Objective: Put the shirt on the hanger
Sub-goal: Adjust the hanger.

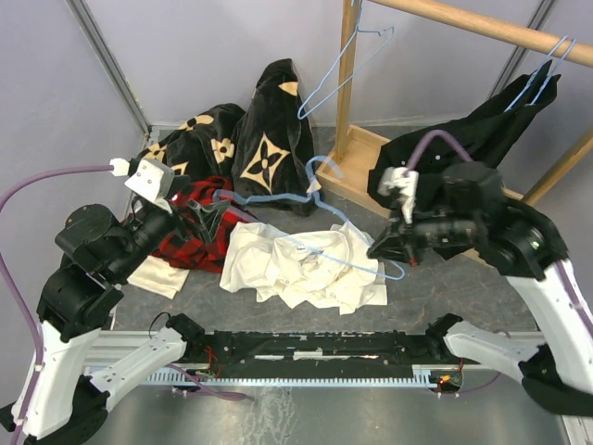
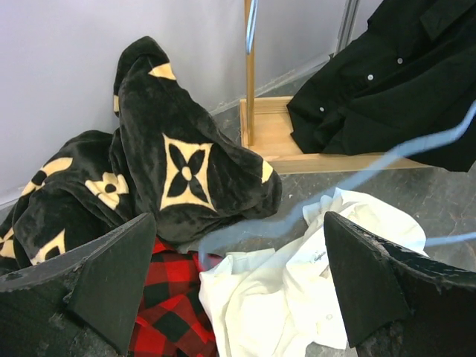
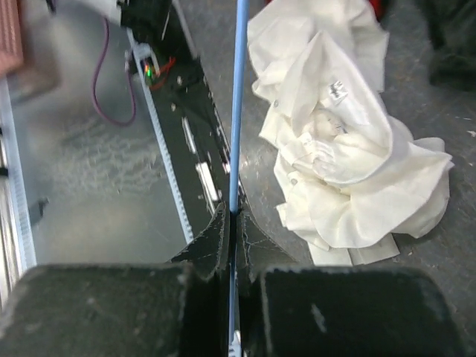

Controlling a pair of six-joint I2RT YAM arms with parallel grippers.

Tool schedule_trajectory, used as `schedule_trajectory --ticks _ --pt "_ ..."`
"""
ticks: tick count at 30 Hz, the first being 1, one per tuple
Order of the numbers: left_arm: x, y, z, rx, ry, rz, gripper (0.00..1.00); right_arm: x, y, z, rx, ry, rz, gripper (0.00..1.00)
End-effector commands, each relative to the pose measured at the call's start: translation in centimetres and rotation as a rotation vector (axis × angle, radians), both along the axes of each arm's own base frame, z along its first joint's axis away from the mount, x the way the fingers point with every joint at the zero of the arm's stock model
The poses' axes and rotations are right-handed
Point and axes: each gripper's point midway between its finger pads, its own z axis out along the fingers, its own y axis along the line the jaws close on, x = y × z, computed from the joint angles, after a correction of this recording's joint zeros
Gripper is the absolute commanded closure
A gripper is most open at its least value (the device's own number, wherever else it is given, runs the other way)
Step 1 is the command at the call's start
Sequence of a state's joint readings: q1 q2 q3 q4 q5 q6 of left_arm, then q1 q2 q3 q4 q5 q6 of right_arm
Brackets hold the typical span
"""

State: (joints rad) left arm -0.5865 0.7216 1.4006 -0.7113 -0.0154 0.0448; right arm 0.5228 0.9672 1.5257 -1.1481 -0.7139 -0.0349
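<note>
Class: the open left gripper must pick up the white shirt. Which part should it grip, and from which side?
Probably the collar of the shirt: it stands up as a raised fold by the label, facing the left gripper. Come from the left, under the hanger wire.

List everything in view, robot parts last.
dress shirt: one, white, crumpled mid-table.
held hanger: one, light-blue wire, over the dress shirt.
empty hanger: one, light blue, on the rack's rail.
loaded hangers: two, light blue, on the rail, carrying the black shirt.
flower-marked garment: one, black and tan, heaped behind.
plaid shirt: one, red and black, left of the dress shirt.
black shirt: one, black, hanging at right.
wooden rack: one, light wood, back right.
left gripper: one, black, open, by the plaid shirt.
right gripper: one, black, shut on the held hanger.
</note>
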Motion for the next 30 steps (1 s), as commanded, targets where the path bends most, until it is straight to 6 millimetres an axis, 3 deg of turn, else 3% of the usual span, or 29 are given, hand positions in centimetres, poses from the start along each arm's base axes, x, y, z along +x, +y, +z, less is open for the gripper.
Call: schedule_trajectory --ticks 1,4,10,20,30 --pt "-1.1 0.3 0.9 0.025 -0.044 -0.032 0.01 0.7 1.2 -2.7 -0.233 -0.104 0.095 1.0" --pt "-1.4 0.3 0.2 0.038 -0.025 -0.042 0.01 0.2 2.9 -3.4 -0.256 -0.075 0.18 1.0" --pt "-3.4 -0.8 -1.6 0.045 0.001 -0.155 0.03 -1.3 4.1 -2.4 -0.171 -0.051 0.273 1.0" --pt "-7.0 -5.6 -4.4 0.051 0.112 -0.515 0.12 -4.4 3.4 -1.2 -0.119 -0.005 0.378 1.0" --pt "-10.1 -8.3 -4.6 -0.016 0.164 -0.769 0.13 -5.4 2.9 0.0 -0.098 -0.011 0.412 1.0"
